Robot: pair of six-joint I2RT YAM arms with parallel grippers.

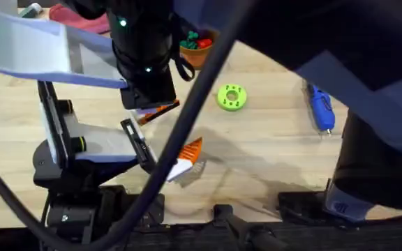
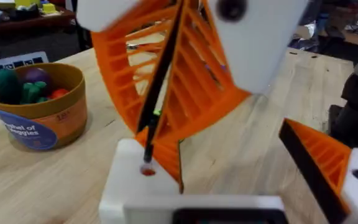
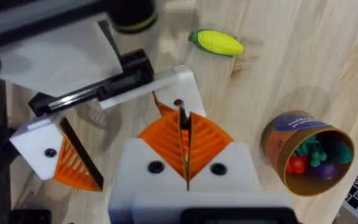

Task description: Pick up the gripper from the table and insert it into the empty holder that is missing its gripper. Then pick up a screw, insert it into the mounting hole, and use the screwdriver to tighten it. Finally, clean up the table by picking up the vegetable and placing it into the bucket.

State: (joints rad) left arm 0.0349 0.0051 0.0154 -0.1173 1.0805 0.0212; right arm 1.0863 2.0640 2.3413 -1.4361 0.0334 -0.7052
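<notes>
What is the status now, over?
Right gripper shut on thin dark screw, tip at holder hole. Left gripper open. Screwdriver on table. Vegetable outside bucket.

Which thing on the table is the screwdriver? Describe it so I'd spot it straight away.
Look to the right side of the wooden table, past the green holed disc. The screwdriver lies there alone: a fat blue pen shape with a thin metal tip, the only blue thing on the wood.
</notes>
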